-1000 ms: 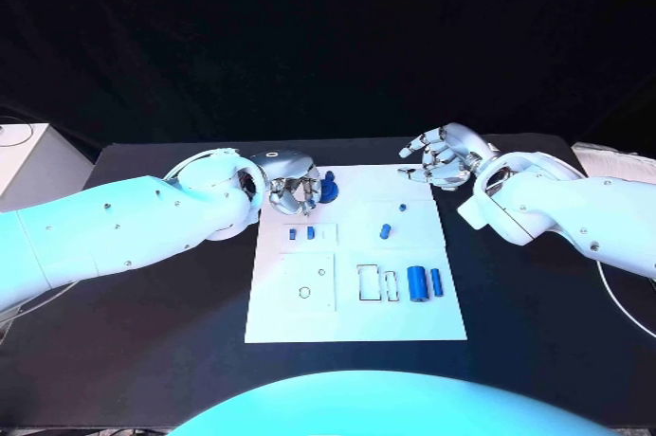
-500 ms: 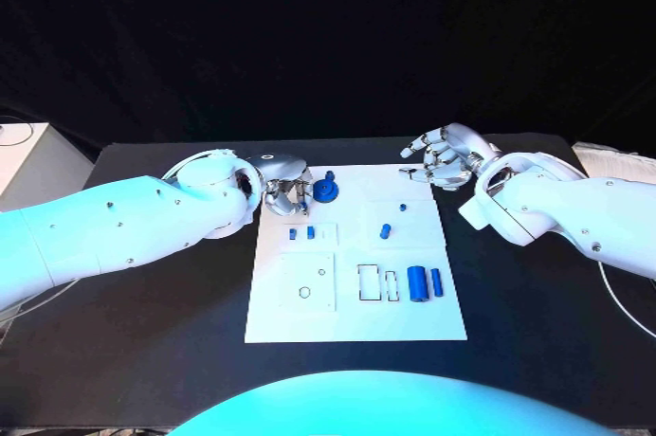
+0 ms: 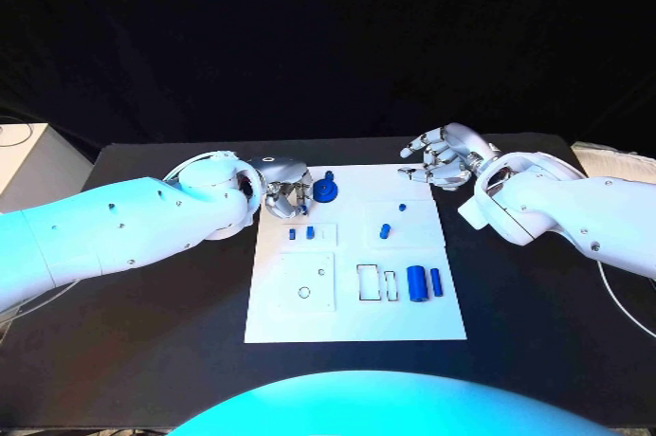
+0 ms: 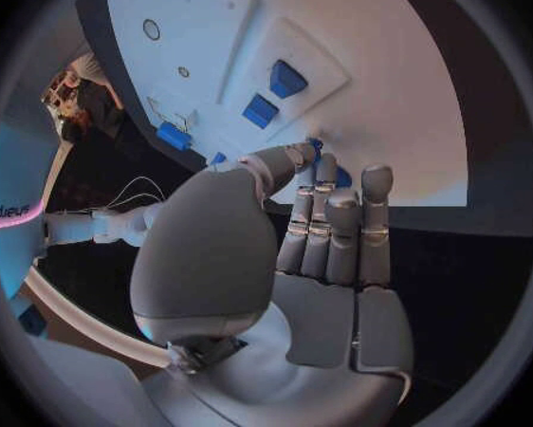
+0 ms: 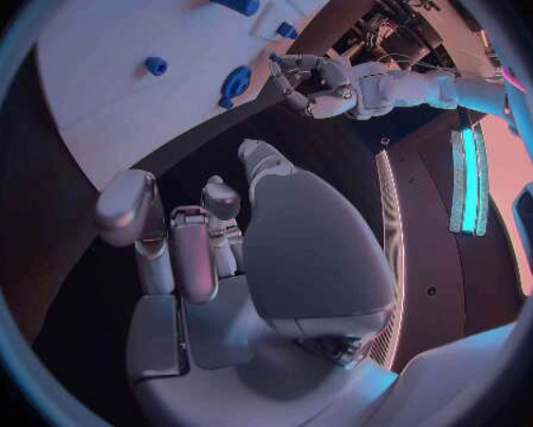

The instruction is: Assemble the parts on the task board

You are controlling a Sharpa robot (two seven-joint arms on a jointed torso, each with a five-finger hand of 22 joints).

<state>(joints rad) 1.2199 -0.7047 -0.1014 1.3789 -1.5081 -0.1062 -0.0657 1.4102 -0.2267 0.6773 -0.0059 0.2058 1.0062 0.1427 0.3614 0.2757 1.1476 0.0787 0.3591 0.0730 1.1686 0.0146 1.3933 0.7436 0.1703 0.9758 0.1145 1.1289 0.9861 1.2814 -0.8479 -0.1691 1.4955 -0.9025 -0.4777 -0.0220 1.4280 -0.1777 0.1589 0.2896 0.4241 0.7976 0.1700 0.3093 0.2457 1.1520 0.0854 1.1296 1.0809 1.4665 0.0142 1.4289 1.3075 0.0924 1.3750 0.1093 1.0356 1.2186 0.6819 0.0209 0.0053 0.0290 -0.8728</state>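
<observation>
The left hand (image 3: 290,191) is at the task board's (image 3: 355,317) far-left corner, about 11 o'clock, fingertips at a small blue part beside the round one there; whether it grips the part cannot be told. The right hand (image 3: 445,156) hovers open and empty off the far-right corner, about 1 o'clock. By judgement this is the pick-up step, and the next move needs a secure grip before lifting; seven blue parts are countable on the board.

black table (image 3: 164,294), white task board (image 3: 355,317) flat at its middle, perhaps a white box (image 3: 30,156) beside it
</observation>
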